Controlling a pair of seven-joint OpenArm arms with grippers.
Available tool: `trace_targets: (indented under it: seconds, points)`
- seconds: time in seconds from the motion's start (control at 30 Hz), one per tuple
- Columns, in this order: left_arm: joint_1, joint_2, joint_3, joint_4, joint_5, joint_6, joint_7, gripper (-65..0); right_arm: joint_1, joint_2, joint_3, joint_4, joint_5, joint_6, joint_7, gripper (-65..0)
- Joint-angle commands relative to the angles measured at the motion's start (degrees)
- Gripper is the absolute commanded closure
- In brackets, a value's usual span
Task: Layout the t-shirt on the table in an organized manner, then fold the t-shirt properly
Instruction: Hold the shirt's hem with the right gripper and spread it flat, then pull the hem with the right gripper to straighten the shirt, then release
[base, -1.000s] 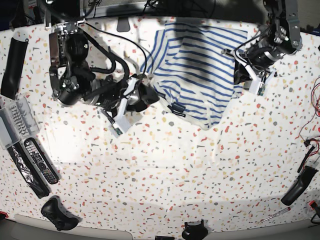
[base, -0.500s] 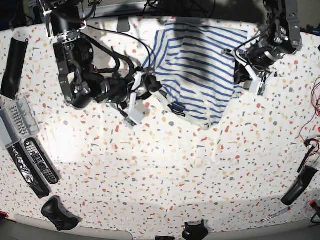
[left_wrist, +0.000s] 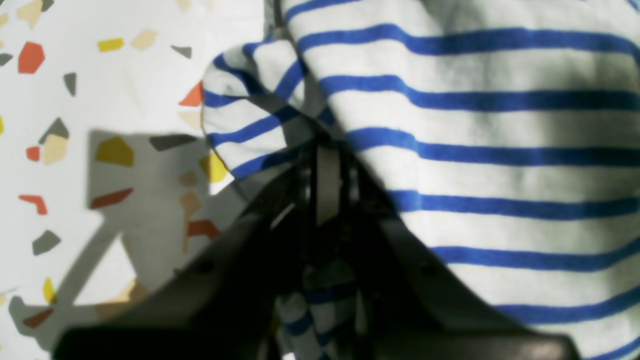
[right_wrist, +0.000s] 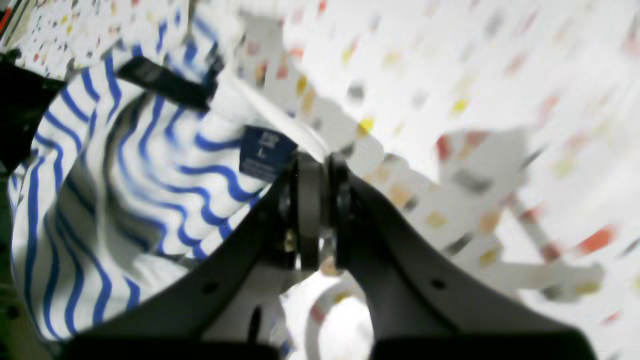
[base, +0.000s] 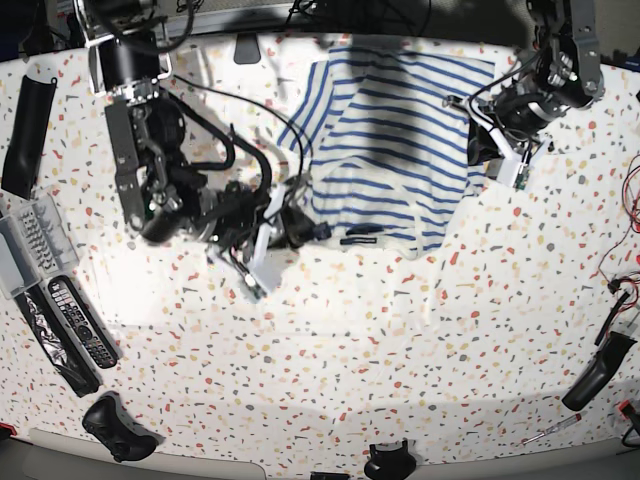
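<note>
The blue-striped white t-shirt (base: 400, 140) lies bunched on the speckled worktop (base: 330, 350). At the shirt's neck edge, beside its dark label (right_wrist: 265, 152), the right gripper (right_wrist: 325, 165) pinches the cloth between closed fingers. Across the shirt, the left gripper (left_wrist: 327, 150) is closed on its side edge. Well apart from the shirt lies a black remote (base: 83, 322).
</note>
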Motion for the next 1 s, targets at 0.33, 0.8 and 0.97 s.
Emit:
trace_targets:
  seconds: [0.33, 0.8, 0.97]
  points:
    - [0.7, -0.35, -0.17, 0.83, -0.94, -0.63, -0.92, 0.0, 4.85, -1.77, 0.31, 0.85, -10.34, 0.34, 7.08, -0.9]
    - [0.7, -0.35, -0.17, 0.83, -0.96, -0.63, -0.94, 0.0, 8.31, -2.23, 0.72, 1.99, -17.31, -5.77, 10.99, -22.5]
    - [0.7, -0.35, -0.17, 0.83, -0.96, -0.63, -1.01, 0.0, 8.46, -2.23, 3.45, 2.38, -17.27, -5.75, 9.9, -22.5]
